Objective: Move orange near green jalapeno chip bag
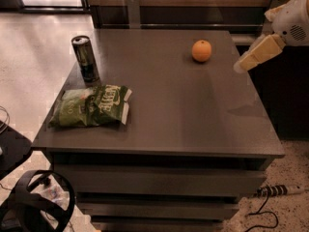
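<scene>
In the camera view, the tool [255,56] hangs over the right edge of the table [193,120], at the end of a white arm [295,21] that comes in from the upper right corner. It points down and toward the table's middle. Only a pale, wedge-shaped part of it shows, so it cannot be told whether the tool is open or closed. It holds nothing and touches nothing.

The orange [202,50] sits on the table near the tool, just off its tip on the side toward the table's middle and at about the same height in the picture. There is a clear gap between them. The bag [89,106] lies flat well apart from the tool, across the table and nearer the front edge, far beyond the orange. A dark can [85,58] stands upright just behind the bag, also well apart from the tool.

The orange and the bag are well apart, so the task is hardly begun. The step in hand looks like the approach to the orange. The next move probably calls for the tool to come over the orange, open wide enough for it, and drop around it. Since the orange is round, a push from the side could set it rolling. The carry should then end beside the bag, short of the can.
</scene>
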`<state>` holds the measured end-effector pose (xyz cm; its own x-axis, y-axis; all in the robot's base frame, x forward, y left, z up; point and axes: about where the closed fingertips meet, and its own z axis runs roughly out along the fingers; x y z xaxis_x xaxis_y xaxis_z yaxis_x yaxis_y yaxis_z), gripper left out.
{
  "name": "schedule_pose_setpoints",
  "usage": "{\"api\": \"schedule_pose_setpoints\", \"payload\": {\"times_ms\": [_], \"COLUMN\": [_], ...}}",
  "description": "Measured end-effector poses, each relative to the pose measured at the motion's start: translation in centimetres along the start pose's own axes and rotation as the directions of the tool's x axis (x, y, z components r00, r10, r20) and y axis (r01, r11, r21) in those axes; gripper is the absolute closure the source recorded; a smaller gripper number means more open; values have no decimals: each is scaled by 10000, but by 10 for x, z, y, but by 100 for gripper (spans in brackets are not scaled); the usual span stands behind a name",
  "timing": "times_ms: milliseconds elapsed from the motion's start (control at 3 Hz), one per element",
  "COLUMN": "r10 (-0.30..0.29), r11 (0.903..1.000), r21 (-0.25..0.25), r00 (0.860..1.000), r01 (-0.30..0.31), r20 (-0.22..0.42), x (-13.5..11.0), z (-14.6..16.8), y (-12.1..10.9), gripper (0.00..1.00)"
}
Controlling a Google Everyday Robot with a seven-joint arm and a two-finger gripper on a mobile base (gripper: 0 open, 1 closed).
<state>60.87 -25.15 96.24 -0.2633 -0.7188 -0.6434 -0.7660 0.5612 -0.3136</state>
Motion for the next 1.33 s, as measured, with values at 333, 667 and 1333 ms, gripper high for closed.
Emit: {"api": "schedule_pose_setpoints", "payload": {"times_ms": [333,667,1333], "r10": [513,514,937], "r11": [9987,9987,9956], "r21": [-87,-90,-260], "r00": [9962,9962,9791], "r01": [-508,-509,-905], "r20": [701,703,1804], "x": [-2,-2,-1], "z": [39,39,91], "y": [-15,-15,-45], "gripper": [0,0,0]}}
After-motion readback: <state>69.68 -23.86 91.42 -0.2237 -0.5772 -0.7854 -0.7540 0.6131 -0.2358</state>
